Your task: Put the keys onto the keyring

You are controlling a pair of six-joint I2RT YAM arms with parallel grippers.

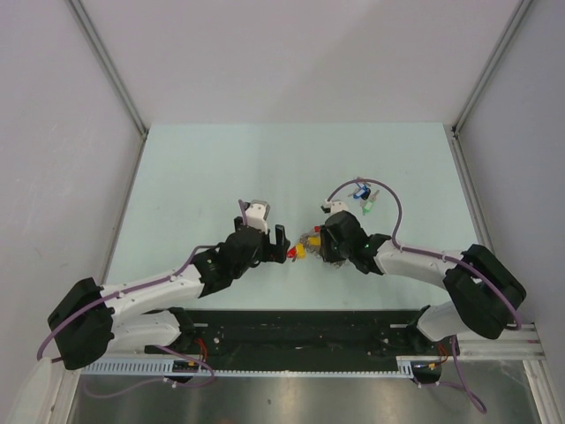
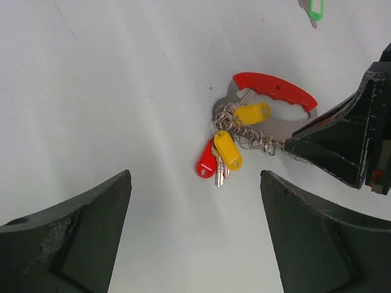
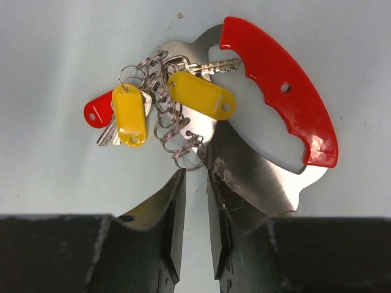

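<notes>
Right gripper (image 3: 195,176) nearly closed at keyring (image 3: 198,94) end link, hold unclear; left gripper (image 2: 195,180) wide open; thin link may slip out

You are looking at a pale green table (image 1: 221,168). The keyring (image 2: 244,131) lies flat near the middle, its red loop and its yellow and red tags spread out. Farther back on the right lie a green key (image 1: 368,208) and a blue key (image 1: 361,190), seemingly close together.

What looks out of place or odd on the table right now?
Nothing damaged or spilled. The green key and blue key lie apart from the keyring, beyond the right gripper, near its looping purple cable.
</notes>
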